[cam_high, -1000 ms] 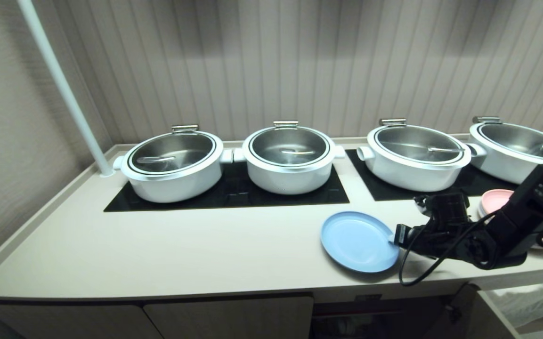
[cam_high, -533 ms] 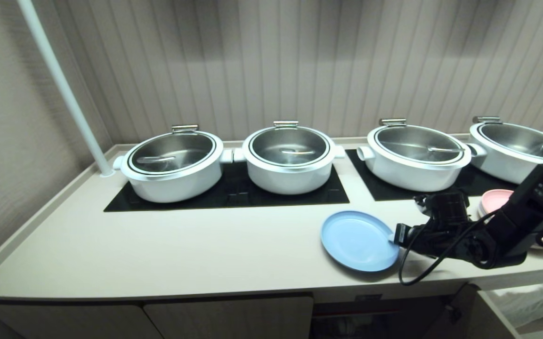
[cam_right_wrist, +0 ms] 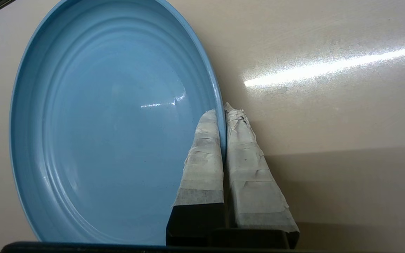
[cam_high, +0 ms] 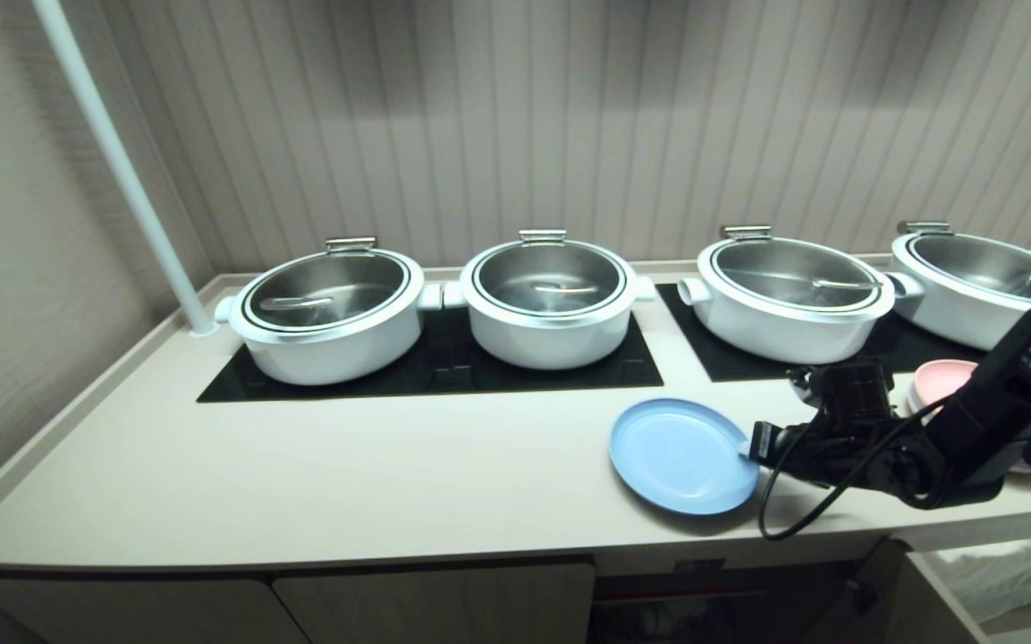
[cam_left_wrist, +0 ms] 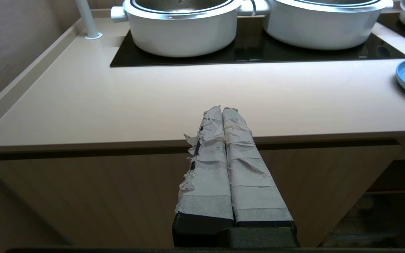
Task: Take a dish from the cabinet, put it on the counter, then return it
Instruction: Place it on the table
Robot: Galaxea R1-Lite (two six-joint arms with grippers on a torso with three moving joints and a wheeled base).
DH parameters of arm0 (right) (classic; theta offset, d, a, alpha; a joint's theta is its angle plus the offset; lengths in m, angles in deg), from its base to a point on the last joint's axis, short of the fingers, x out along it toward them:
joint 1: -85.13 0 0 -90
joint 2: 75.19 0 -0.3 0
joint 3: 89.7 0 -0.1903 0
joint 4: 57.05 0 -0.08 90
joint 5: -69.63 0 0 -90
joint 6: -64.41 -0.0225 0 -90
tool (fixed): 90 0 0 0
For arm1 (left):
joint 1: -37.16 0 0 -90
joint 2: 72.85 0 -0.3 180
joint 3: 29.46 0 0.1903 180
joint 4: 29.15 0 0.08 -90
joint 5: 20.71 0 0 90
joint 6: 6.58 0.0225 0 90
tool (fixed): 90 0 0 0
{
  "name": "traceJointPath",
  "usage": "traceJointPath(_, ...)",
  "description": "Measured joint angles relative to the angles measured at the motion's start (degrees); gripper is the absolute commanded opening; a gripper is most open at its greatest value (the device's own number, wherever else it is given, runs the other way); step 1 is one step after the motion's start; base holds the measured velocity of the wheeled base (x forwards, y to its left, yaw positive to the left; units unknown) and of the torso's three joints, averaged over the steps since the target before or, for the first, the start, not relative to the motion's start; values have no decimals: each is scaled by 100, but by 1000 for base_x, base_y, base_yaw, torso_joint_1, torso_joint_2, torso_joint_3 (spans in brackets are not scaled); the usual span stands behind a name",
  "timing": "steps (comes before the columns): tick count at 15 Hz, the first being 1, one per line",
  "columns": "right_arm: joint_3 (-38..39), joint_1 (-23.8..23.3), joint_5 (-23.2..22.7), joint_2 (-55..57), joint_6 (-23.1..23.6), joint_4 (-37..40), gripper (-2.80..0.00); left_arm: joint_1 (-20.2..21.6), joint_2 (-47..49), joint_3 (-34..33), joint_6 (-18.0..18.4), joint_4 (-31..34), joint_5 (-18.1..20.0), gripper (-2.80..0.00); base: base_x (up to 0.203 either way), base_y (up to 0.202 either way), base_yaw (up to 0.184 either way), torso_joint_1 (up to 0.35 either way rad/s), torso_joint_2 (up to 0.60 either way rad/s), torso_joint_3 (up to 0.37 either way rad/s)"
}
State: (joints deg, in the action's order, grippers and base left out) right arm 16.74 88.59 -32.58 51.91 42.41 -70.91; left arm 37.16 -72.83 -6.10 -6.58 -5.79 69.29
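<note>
Head view: the dish (cam_high: 681,456) lies on the counter (cam_high: 345,474) close to its front edge, toward the right end, in front of the gap between the two black cooktop panels (cam_high: 443,362). The right gripper (cam_high: 745,450) reaches in from the right and meets the dish at its right rim. The right wrist view shows its taped fingers (cam_right_wrist: 206,147) pinching that rim, one finger over the blue inside of the dish (cam_right_wrist: 111,116) and the other outside it above the counter (cam_right_wrist: 328,105). Four white pots (cam_high: 329,313) stand in a row on the panels along the back edge. A stack of plates topped with pink (cam_high: 940,380) sits behind the right arm near the right end. The left gripper (cam_left_wrist: 222,110) hangs in front of the counter's front edge, before a cabinet (cam_left_wrist: 83,196) door, with its jaws pressed together on nothing.
</note>
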Motion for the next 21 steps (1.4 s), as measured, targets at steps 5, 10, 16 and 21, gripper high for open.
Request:
traceJointPath(5,13,4,-2,-9,-1,2,-280,0,0,0,0,0,0,-280,0,0,0,0,0,0)
traceJointPath(10,46,11,-1,-28,-1,3,0,0,0,0,0,0,0,-280,0,0,0,0,0,0)
traceJointPath(16,46,17,12,-41,7,-44,0,0,0,0,0,0,0,-280,0,0,0,0,0,0)
traceJointPath(21,9,11,101,-76,40,-61,0,0,0,0,1,0,0,-280,0,0,0,0,0,0)
